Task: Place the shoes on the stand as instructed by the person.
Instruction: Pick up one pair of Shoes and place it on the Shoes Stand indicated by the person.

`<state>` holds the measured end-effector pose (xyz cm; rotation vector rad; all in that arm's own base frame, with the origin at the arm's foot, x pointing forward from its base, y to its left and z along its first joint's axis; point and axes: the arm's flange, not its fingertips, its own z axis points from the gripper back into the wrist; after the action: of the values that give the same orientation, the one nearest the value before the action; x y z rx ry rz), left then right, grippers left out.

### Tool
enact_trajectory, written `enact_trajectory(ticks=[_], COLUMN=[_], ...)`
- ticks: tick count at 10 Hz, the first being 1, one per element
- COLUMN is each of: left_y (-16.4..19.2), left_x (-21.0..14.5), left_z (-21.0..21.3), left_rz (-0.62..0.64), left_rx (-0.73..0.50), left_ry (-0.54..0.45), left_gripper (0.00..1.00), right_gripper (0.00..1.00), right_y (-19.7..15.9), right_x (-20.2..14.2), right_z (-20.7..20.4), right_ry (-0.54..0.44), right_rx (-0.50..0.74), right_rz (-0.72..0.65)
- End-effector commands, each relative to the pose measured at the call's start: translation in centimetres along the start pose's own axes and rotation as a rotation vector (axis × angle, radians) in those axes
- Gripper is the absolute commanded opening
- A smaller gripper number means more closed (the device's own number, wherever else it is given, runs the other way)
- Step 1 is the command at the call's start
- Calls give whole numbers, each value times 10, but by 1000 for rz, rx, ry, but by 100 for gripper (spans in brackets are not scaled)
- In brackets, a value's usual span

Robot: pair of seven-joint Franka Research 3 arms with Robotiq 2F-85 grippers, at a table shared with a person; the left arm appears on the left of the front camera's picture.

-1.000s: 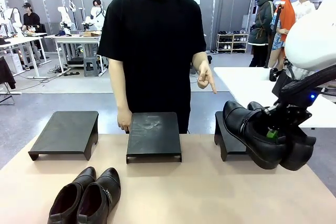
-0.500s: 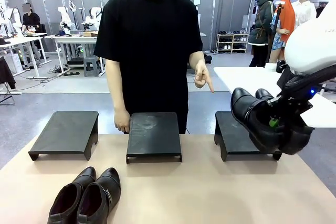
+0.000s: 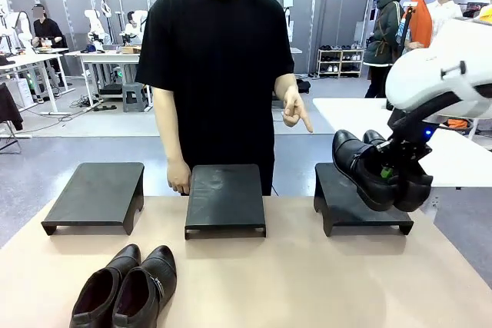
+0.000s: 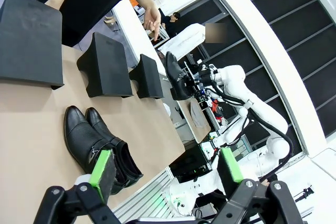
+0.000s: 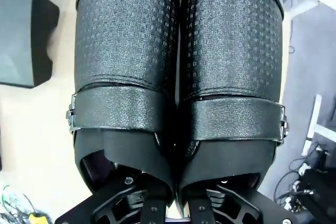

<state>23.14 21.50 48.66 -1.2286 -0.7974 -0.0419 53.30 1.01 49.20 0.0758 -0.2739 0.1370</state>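
- Shoes [image 3: 367, 177], black glossy leather with straps, hang tilted over the right stand [image 3: 338, 207].
- Right gripper [image 5: 177, 200] clamps their inner sides together.
- Left gripper [image 4: 165, 166] stands wide, empty.

Right gripper [image 3: 392, 174] aloft, clamped tight; left gripper [image 4: 165, 165] spread (green pads apart)

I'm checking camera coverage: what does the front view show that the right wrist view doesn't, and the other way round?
Front view: the person pointing with one hand, three black stands, and a second pair of shoes on the table. Right wrist view: the held pair's textured uppers and buckled straps, close up. Both: the right gripper shut on the held pair, and the tan table.
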Motion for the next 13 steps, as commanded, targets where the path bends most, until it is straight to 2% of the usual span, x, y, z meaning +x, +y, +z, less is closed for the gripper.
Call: enact_trajectory(ticks=[1, 5, 8, 13], left_y=[0, 0, 0, 0], left_x=[2, 2, 2, 2], left_z=[2, 2, 2, 2], left_rz=[-20, -20, -20, -20], left_rx=[-14, -14, -14, -14], left_ry=[1, 1, 1, 1], left_gripper=[100, 100, 100, 100], right_gripper=[8, 8, 8, 8], right_y=[5, 8, 12, 11], right_x=[23, 51, 60, 71], right_z=[-5, -48, -63, -90], right_ry=[-35, -59, -90, -81], right_rx=[-60, -87, -98, -111], right_rz=[-4, -27, -32, -72])
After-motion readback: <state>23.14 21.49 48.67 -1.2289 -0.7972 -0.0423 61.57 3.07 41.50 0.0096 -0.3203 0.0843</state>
